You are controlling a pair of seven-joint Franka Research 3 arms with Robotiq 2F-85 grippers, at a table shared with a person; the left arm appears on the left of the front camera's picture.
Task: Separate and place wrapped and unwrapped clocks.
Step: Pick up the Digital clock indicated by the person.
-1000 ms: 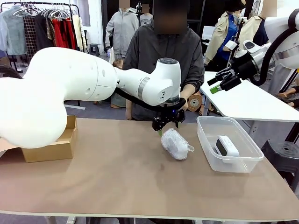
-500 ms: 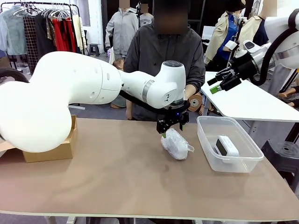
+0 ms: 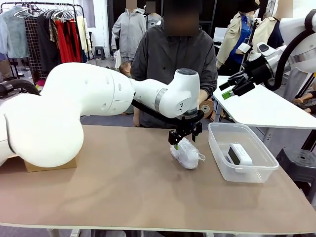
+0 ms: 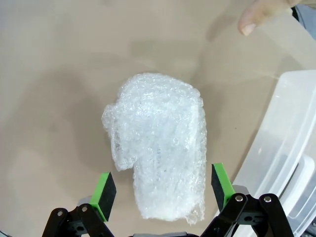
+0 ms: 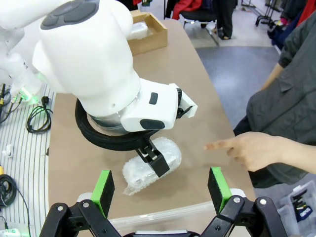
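Observation:
A clock wrapped in whitish bubble wrap [image 3: 186, 153] lies on the brown table, just left of the clear tub. My left gripper [image 3: 185, 138] hangs open over its far end. In the left wrist view the wrapped clock [image 4: 158, 143] sits between the green pads [image 4: 104, 189], which stand wide and do not touch it. The bare white clock [image 3: 239, 154] with its dark screen lies inside the tub. My right gripper [image 3: 231, 88] is held high at the right, open and empty. The right wrist view looks down on the wrapped clock [image 5: 148, 171] under the left arm.
The clear plastic tub [image 3: 219, 148] stands at the table's right end. A brown cardboard box [image 5: 148, 34] with something whitish in it stands at the left end, mostly behind my left arm. A person's hand [image 5: 252, 150] points from the far side.
My left arm has swung right and down, bringing its open gripper from beside the wrapped clock to over its far end. The right arm has not moved.

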